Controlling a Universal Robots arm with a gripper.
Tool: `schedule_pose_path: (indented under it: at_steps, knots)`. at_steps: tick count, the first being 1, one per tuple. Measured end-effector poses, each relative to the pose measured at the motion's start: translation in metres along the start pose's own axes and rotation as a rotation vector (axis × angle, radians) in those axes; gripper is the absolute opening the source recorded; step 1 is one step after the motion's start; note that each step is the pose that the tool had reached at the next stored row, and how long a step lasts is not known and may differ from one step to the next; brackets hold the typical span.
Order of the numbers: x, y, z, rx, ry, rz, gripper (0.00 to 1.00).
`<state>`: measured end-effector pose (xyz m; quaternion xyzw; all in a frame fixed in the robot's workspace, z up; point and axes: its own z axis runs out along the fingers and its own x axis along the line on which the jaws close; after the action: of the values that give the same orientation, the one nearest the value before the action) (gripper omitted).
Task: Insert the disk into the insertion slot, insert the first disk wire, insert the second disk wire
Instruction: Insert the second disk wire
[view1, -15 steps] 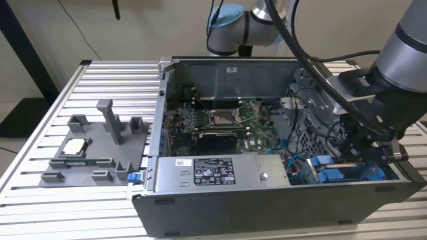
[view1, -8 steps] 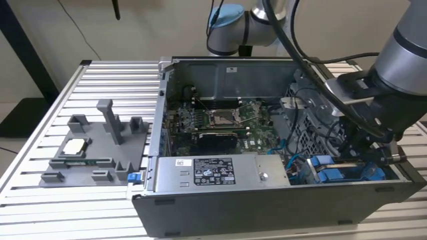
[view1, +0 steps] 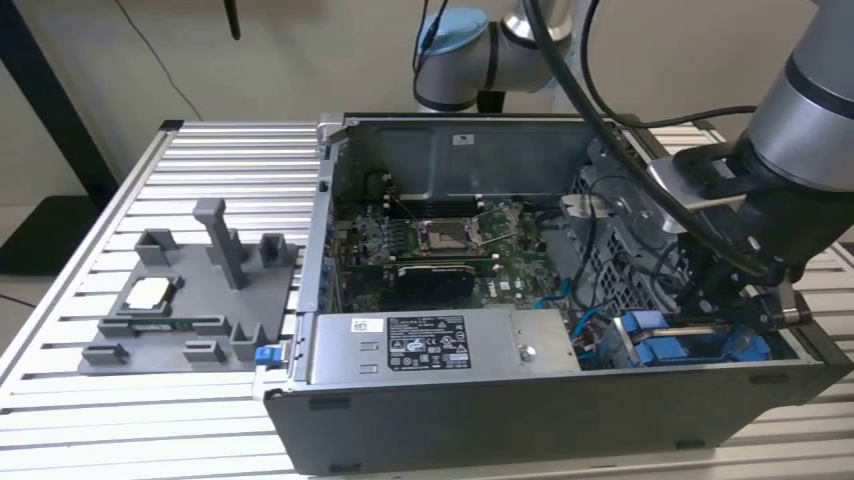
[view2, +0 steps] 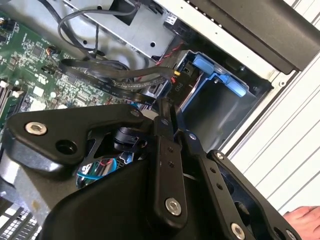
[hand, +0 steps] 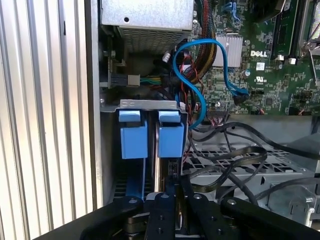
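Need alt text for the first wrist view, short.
The gripper reaches down into an open computer case at a drive bay holding two bright blue carriers, with the disk edge-on between them. A blue cable loops beside the bay towards the green motherboard.

Robotics lab bench: open computer case (view1: 534, 400) on a slatted aluminium table (view1: 214, 180), grey fixture tray (view1: 187, 300) beside the case, robot arm (view1: 814, 110) over the case.
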<state>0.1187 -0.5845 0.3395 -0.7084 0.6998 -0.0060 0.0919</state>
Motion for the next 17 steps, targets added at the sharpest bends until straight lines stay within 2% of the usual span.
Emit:
schedule_pose_path:
  at_steps: [9,10,11,14,17]
  knots:
    - [0.0007,-0.0001,0.0054,0.0001,-0.0003,0.000,0.17]
    - [0.0006,-0.0002,0.0048,-0.0001,-0.0007,0.000,0.17]
    - [0.0003,-0.0005,0.0024,-0.0007,-0.0012,0.000,0.24]
    - [-0.0007,-0.0017,-0.0063,-0.0013,-0.0005,0.000,0.24]
    - [-0.0010,-0.0020,-0.0084,-0.0013,-0.0006,0.000,0.24]
